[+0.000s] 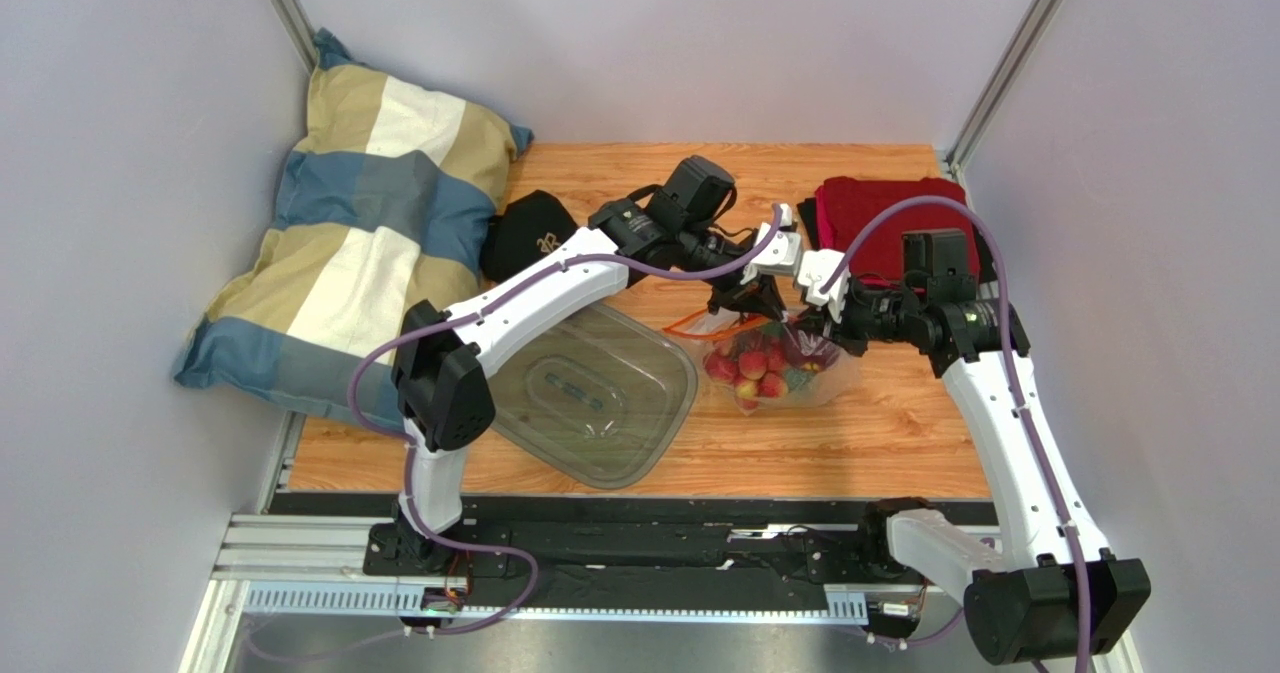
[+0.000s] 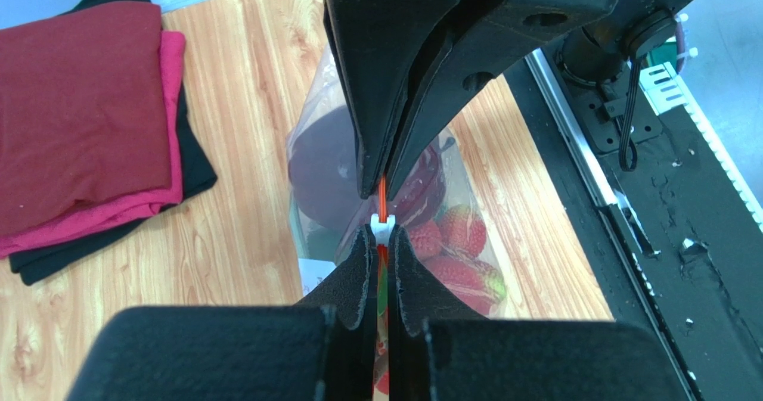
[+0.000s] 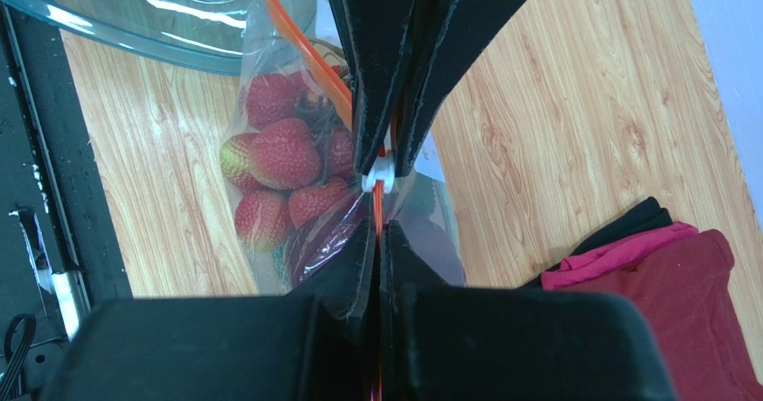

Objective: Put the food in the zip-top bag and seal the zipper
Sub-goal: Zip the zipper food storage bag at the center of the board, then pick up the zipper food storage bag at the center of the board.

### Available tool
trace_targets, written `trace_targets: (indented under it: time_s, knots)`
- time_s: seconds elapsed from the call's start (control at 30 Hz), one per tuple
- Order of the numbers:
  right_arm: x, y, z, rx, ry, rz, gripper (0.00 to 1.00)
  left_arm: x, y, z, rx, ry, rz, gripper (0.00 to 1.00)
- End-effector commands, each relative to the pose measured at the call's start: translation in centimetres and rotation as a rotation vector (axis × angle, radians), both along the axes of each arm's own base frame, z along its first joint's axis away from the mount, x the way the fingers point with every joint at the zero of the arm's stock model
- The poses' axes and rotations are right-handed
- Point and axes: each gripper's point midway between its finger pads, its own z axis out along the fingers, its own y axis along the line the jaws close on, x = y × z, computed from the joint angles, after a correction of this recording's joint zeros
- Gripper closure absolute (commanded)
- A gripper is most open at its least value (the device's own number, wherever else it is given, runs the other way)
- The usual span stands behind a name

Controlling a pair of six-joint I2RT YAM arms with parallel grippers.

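zip-top bag (image 1: pixel 812 381) sits on the wooden table (image 1: pixel 902 433) near its middle in the top view, at 3 o'clock of a clear plastic tub (image 1: pixel 601 396) and just beside it. its zipper (image 3: pixel 295 43) is held up between the 2 arms. the left gripper (image 2: pixel 381 251) has its fingers pressed together on the orange-red strip, and the white slider (image 2: pixel 382 226) sits right at its tips. the right gripper (image 3: pixel 377 238) is clamped on the same strip just past the slider, so the 2 pairs of fingers stand tip to tip and nearly meet. in the right wrist view, the strip on the far side of the left gripper curves away loose toward the tub. inside the bag are a dark red apple-like fruit (image 2: pixel 327 164) and a bunch of small red-and-yellow fruits (image 3: pixel 282 151). how much of the mouth is sealed cannot be told. folded red cloths (image 1: pixel 872 216) lie at 1 o'clock of the bag, well apart, and a checked pillow (image 1: pixel 361 238) lies at 10 o'clock.
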Motion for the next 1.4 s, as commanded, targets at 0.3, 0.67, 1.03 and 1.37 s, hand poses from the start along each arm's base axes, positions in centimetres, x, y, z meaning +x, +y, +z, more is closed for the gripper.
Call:
trace_targets:
  time_s: [0.3,0.67,1.03,1.37]
  knots:
    - [-0.3,-3.7,-0.5,-0.095,-0.036,-0.125,1.0,2.0,4.4,1.6,-0.015,-0.026,0.118,1.0]
    - [-0.3,-5.9,-1.1,-0.105,-0.036,-0.198,1.0,3.8,9.0,-0.1,0.067,-0.042,0.204,1.0]
    - [-0.7,-7.0,-1.1,-0.101,-0.045,-0.24,1.0,5.4,12.5,-1.5,0.146,-0.076,0.24,1.0]
    - [1.4,-6.9,1.3,-0.019,-0.092,-0.304,1.0,7.9,12.0,1.3,0.083,-0.073,0.336,1.0]
